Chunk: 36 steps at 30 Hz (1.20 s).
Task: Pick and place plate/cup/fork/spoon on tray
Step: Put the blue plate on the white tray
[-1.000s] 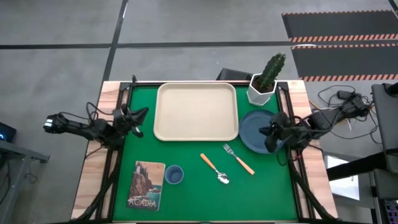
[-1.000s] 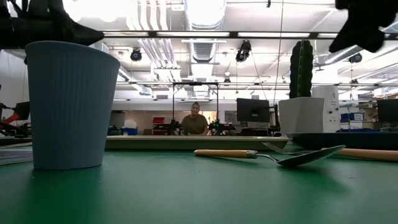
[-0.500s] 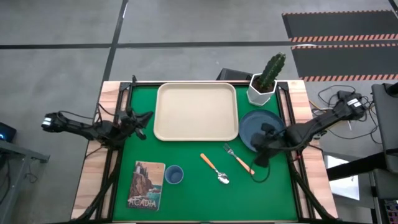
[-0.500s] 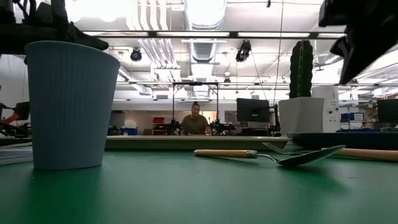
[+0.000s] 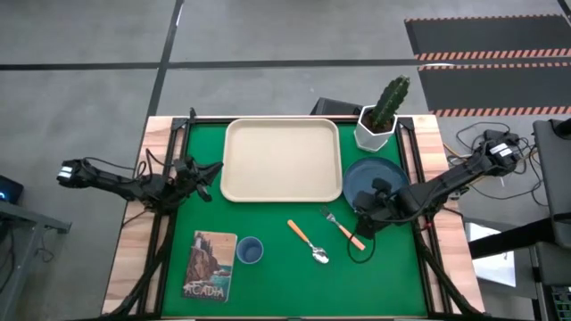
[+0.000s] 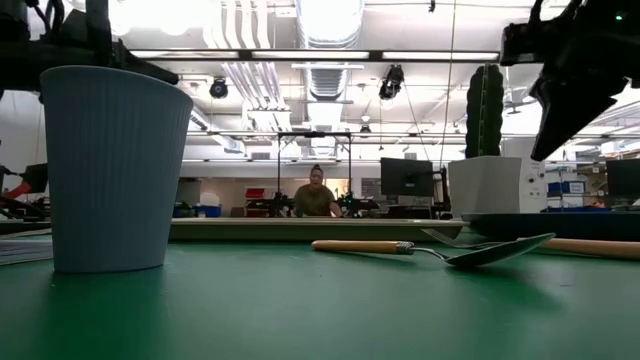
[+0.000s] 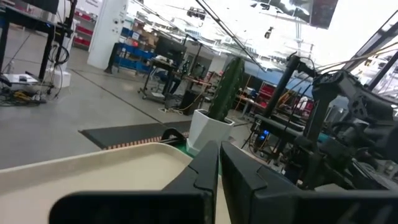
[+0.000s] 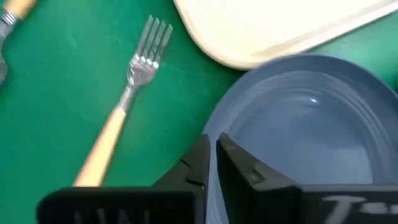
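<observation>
The cream tray lies on the green mat at the far middle. The dark blue plate lies flat to its right. The fork and the spoon lie flat near the middle, and the light-blue cup stands upright near the front. My right gripper is shut and empty. It hangs above the plate's near-left rim, beside the fork's orange handle, well above the table in the low view. My left gripper is shut and empty by the tray's left edge.
A white pot with a cactus stands behind the plate at the far right. A book lies at the near left beside the cup. Bare green mat shows at the near right. A person sits far behind the table.
My right gripper has gone from the plate's right side across it toward the table's left and near edges, and has come lower, ending over the plate's near-left rim by the fork. My left gripper has edged toward the tray. Nothing on the table has moved.
</observation>
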Available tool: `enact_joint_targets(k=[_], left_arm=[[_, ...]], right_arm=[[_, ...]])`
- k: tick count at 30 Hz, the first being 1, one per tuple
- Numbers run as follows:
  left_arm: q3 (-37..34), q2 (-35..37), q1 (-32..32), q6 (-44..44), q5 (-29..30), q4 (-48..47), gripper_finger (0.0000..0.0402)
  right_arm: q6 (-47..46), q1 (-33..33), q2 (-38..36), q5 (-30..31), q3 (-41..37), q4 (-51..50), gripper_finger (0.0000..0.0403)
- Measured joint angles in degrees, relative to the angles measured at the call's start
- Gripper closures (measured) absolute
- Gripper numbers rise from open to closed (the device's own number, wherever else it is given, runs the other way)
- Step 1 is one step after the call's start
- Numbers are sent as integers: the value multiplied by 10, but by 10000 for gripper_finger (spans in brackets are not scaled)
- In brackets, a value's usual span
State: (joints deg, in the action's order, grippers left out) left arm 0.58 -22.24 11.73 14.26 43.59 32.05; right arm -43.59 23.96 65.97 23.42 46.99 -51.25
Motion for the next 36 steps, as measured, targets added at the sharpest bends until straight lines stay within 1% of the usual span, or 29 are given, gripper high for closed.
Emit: enact_joint_targets(k=[3, 6, 9, 11, 14, 17, 22, 25, 27, 31, 36], left_arm=[[0, 0, 0, 0, 0, 0, 402], [0, 2, 0, 0, 0, 1, 402], [0, 1, 0, 0, 1, 1, 402], [0, -1, 0, 1, 1, 0, 402], [0, -1, 0, 2, 1, 0, 402], [0, -1, 0, 4, 2, 0, 402], [0, -9, 0, 4, 2, 0, 402], [0, -15, 0, 4, 2, -1, 402], [0, -18, 0, 4, 2, 0, 402], [0, -18, 0, 4, 2, 0, 402], [0, -18, 0, 4, 2, 0, 402]], right_arm=[[-5, -7, -3, 0, -10, 28, 350], [-14, -20, -2, 0, -17, 27, 306], [11, -26, -2, 1, -35, 42, 263], [35, -26, -3, 1, -51, 73, 240], [57, -26, -4, 2, -80, 120, 217], [58, -27, -3, 6, -115, 165, 206], [35, -36, -3, 6, -179, 253, 210], [24, -37, -3, 7, -210, 306, 218], [21, -38, -3, 6, -222, 324, 227], [5, -39, -3, 7, -232, 332, 263], [-4, -39, -3, 7, -242, 341, 322]])
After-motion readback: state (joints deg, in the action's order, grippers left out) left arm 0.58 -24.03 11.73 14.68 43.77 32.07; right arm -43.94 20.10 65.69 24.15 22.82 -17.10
